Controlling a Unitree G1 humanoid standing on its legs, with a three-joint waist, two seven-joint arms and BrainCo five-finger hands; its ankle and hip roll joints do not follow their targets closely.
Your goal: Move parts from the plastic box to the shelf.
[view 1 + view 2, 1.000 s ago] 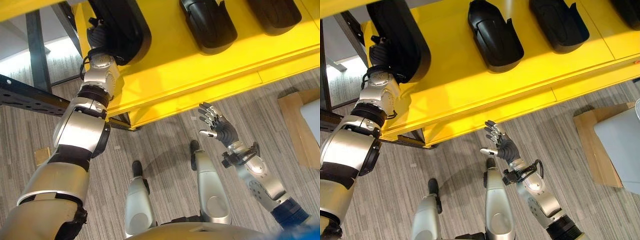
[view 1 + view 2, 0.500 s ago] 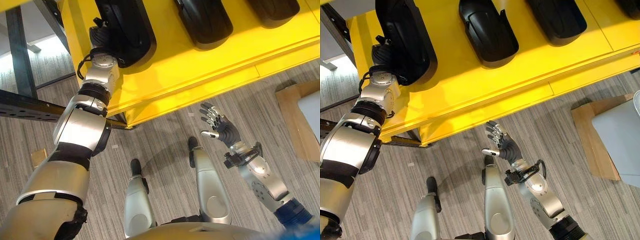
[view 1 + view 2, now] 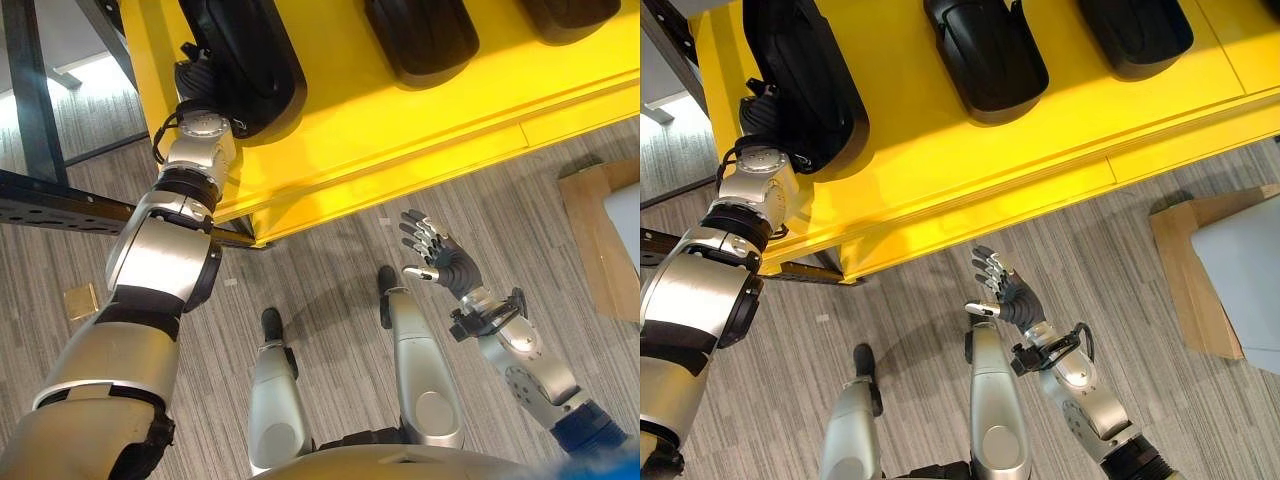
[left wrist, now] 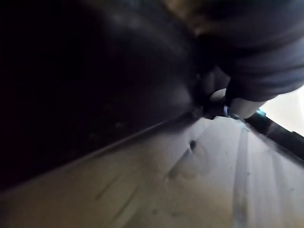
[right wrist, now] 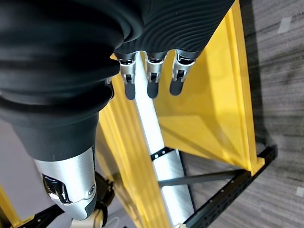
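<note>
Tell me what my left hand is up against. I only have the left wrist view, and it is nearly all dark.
Observer: Your left hand is up at the yellow shelf, against the near end of a black part lying on it.
Operator: Report the right hand.
Observer: The right hand hangs over the floor below the shelf's front edge, fingers straight and spread, holding nothing.
Operator: Give me the rest of that shelf.
Observer: Three more black parts lie to the right of that one, each apart from the next.
</note>
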